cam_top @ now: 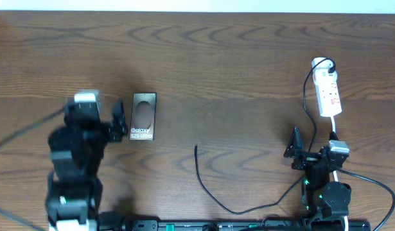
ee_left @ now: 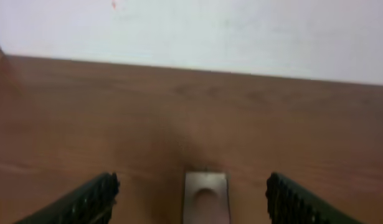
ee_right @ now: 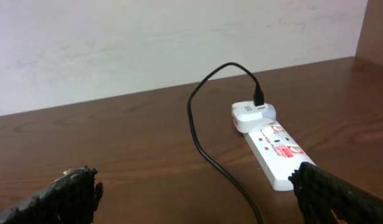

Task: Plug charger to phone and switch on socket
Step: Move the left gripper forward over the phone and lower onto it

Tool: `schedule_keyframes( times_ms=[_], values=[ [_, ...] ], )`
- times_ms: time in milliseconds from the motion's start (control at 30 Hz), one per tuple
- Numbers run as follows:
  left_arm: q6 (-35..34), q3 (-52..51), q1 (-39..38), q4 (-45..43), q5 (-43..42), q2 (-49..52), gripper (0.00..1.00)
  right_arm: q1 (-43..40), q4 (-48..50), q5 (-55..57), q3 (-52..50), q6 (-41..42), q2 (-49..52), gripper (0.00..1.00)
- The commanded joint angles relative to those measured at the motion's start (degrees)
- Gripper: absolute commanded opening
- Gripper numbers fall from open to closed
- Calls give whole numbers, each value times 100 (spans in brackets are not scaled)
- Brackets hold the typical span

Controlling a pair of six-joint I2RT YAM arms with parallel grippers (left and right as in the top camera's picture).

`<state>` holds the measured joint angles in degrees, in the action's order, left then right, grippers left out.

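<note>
The phone [cam_top: 143, 116] lies flat, left of centre on the table [cam_top: 248, 58]. The charger [cam_top: 213, 192] is fed from the socket [cam_top: 328, 93]; its tip lies loose, well apart from the phone. We judge both steps outstanding; the switch state is unreadable. The left gripper [ee_left: 191, 186] hovers at the phone and the right gripper [ee_right: 194, 177] faces the socket, both with jaws wide and empty. We find no obstruction.

Phone [ee_left: 206, 196] blurred, cut by bottom edge; socket [cam_top: 328, 93] switches unreadable.
</note>
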<state>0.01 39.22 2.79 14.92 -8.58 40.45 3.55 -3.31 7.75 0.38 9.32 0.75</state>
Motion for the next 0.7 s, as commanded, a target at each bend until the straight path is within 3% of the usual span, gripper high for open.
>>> schedule_keyframes(
  times_ms=[0, 200, 333, 667],
  values=[
    [-74, 1298, -13, 813, -146, 1056, 78, -35, -17, 72, -7, -85, -11, 99],
    [-72, 3145, -13, 2518, -140, 2822, 78, -35, -17, 72, -7, -85, -11, 99],
    [-72, 4450, -13, 4109, -129, 4380, 78, -35, -17, 72, -7, -85, -11, 99],
    [-74, 4511, -13, 4395, -146, 5519, 78, -35, -17, 72, -7, -85, -11, 99]
  ],
)
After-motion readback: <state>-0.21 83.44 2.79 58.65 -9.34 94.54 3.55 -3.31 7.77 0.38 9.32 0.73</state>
